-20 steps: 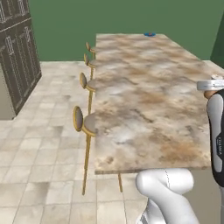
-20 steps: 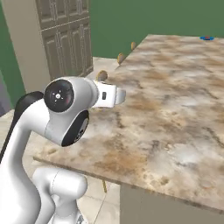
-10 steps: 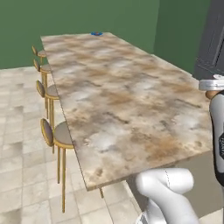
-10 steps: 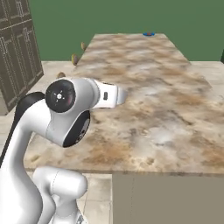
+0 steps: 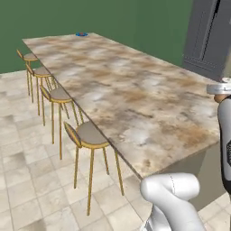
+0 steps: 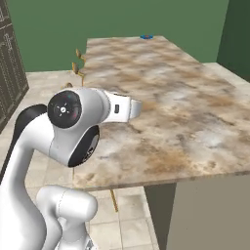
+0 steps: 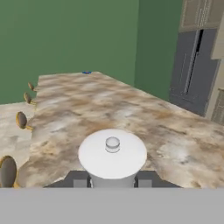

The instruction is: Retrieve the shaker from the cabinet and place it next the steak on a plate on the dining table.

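Change since earlier frame: base has swung round, so the whole scene has shifted; counter (image 5: 135, 99) now runs lengthwise ahead. Pincer (image 7: 112, 183): fingers well apart, clamped on the shaker (image 7: 112, 154), white cap uppermost, held above the counter's near end. Blue plate (image 6: 146, 36): far end of counter. Stools (image 5: 88, 135): along left side.

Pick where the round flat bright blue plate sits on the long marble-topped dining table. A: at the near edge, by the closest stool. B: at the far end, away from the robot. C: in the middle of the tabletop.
B: the blue plate lies at the far end of the marble dining table, well beyond the gold-legged stools.
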Motion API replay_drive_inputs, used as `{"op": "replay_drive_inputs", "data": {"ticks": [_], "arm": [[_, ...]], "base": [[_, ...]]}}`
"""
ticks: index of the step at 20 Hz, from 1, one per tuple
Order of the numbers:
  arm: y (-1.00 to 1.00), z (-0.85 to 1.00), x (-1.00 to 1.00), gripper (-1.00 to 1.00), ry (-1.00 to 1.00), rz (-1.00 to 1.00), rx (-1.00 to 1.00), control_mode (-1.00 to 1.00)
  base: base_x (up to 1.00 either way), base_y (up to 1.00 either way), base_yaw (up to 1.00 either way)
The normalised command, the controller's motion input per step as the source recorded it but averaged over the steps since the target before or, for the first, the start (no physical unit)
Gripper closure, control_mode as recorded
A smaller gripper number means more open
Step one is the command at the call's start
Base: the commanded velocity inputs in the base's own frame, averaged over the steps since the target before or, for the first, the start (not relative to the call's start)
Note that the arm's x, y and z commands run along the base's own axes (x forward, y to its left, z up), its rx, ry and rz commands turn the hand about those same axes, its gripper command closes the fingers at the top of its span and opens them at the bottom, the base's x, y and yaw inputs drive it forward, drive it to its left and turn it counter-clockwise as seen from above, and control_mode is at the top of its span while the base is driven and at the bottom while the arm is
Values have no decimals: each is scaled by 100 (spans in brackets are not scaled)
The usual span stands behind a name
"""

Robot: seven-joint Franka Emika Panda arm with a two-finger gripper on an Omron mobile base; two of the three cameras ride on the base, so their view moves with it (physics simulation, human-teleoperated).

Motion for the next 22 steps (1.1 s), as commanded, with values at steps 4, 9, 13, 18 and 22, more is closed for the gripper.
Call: {"op": "replay_drive_inputs", "data": {"ticks": [4,9,13,18,22], "arm": [[0,0,0,100,0,0,0,100],[0,0,0,100,0,0,0,100],[0,0,0,100,0,0,0,100],[0,0,0,100,0,0,0,100],[0,0,0,100,0,0,0,100]], "base": [[2,100,-17],[20,100,-6],[45,100,1],[63,100,31],[75,98,53]]}}
